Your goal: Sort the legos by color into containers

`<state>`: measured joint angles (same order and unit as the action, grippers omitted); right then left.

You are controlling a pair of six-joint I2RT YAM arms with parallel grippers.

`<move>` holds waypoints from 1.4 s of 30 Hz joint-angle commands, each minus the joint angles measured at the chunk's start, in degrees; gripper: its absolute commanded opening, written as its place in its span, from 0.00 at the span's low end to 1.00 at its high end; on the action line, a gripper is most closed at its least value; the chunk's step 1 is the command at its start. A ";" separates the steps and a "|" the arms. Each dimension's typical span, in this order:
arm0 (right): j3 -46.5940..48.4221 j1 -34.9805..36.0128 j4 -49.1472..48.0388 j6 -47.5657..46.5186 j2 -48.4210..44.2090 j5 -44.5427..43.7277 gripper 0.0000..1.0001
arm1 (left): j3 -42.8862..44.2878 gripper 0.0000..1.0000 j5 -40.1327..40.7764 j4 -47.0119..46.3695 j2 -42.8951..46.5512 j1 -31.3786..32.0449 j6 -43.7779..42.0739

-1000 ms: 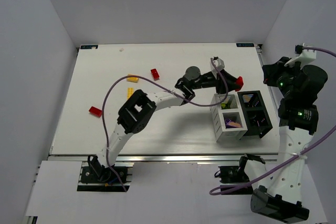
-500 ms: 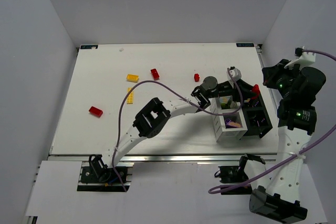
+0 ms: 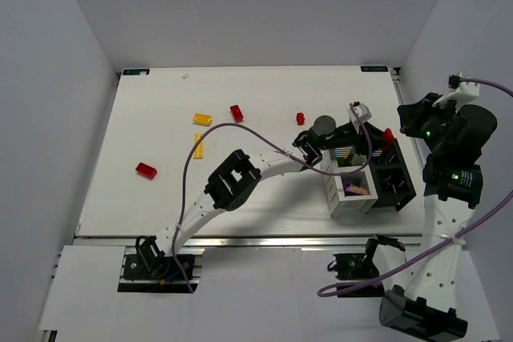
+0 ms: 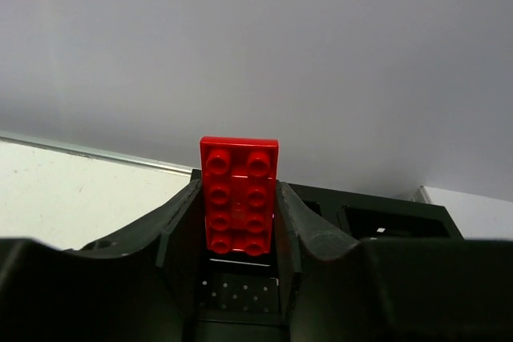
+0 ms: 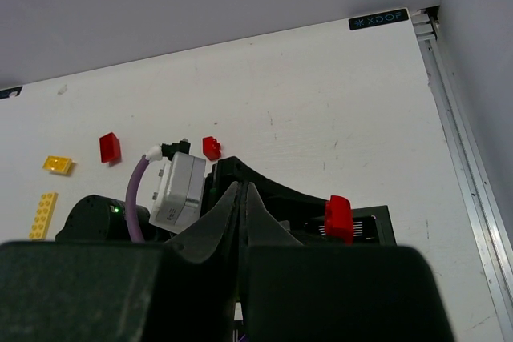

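- The red brick (image 4: 239, 195) is clamped between the fingers of the left gripper (image 4: 239, 226), pinched on its long sides.
- In the top view, the red brick (image 3: 389, 134) sits right of centre, over the upper edge of the upper black compartment of the containers (image 3: 330, 183). We cannot tell how high above the rim it is.
- Orientation, wrist view: the brick is two studs by four, with the studs facing the camera. Its long axis runs up the frame, in line with the fingers, and its upper half sticks out past the fingertips.
- Done so far: a purple piece (image 3: 353, 188) lies in the lower white compartment, and something striped shows in the upper white one. The black compartments are too dark for us to read.
- Left to do, as we judge it: release the held brick, then collect five loose pieces on the table (image 3: 160, 86).
- Those pieces are three red legos (image 3: 146, 170) and two yellow legos (image 3: 202, 118), all in the left and centre of the frame, well apart from the containers.
- The right gripper (image 5: 241, 198) has its fingers pressed together on nothing, at the right edge of the top view.
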<state>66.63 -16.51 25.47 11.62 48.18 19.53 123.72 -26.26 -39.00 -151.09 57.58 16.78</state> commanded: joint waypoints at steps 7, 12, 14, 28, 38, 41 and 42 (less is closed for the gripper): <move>0.17 -0.71 -2.18 0.16 -0.55 1.04 0.00 | 0.73 0.60 -1.25 2.70 2.72 0.25 -0.43; 0.08 -0.98 -2.27 0.16 -0.55 1.39 0.00 | -1.46 0.59 -0.73 0.96 5.44 0.25 -0.34; 0.34 -0.98 -2.53 -0.28 -0.55 1.48 0.00 | -4.17 0.52 0.50 -1.58 7.37 0.25 0.01; 6.23 -0.54 -6.50 -11.35 10.51 21.51 0.59 | -42.71 0.00 17.45 -0.95 42.51 -11.96 6.32; 22.56 22.39 8.09 -22.69 47.69 -1.54 0.75 | -59.55 0.81 39.95 49.79 71.35 -28.04 7.31; 29.50 28.19 10.47 -20.85 55.42 -8.95 0.81 | -59.82 0.98 45.33 60.69 76.11 -31.12 6.52; 33.00 29.51 11.52 -20.24 57.09 -9.94 0.82 | -60.00 0.98 46.73 63.32 76.81 -31.82 6.52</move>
<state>90.56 9.63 33.52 -8.32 104.77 19.11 64.10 13.06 8.05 -77.62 27.03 24.08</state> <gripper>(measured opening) 0.814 0.975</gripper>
